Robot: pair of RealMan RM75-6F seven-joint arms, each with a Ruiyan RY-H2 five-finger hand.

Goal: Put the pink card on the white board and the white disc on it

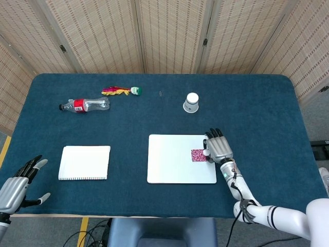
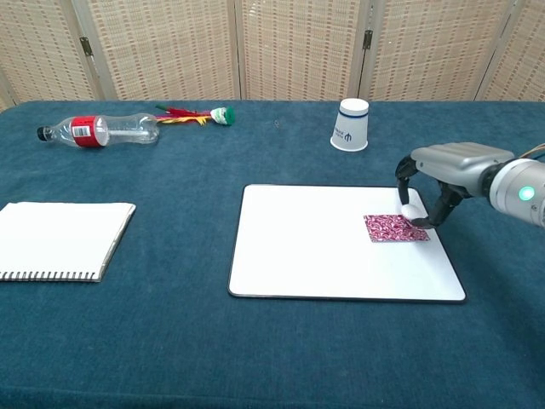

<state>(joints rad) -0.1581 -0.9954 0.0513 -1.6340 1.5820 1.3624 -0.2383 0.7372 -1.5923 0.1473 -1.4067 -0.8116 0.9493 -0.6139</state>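
Looking down from the head view: right robot hand (image 1: 217,146) poised over the right end of the board (image 1: 175,164), pinching the white disc (image 1: 206,152) at its left side, just at the card's (image 1: 199,155) right edge. Card already lying flat on the board, long axis left to right, directly left of the hand and nearly under the disc. Left robot hand (image 1: 18,184) far off at the bench's (image 1: 154,116) near-left corner, fingers spread, holding nothing; right hand plainly the nearer. Notebook (image 1: 85,162) left of the board; bottle (image 1: 85,105), shuttlecock (image 1: 122,91) and cup (image 1: 191,102) along the far side. Cup standing mouth down, so holding nothing that shows

Turning to the chest view: right robot hand (image 2: 434,175) arched above the board (image 2: 315,247), disc (image 2: 411,212) held between fingertips just over the card's (image 2: 396,227) upper right corner, whether touching it unclear. Coming move likely a short shift left and a lowering onto the card's middle. Left hand out of this view
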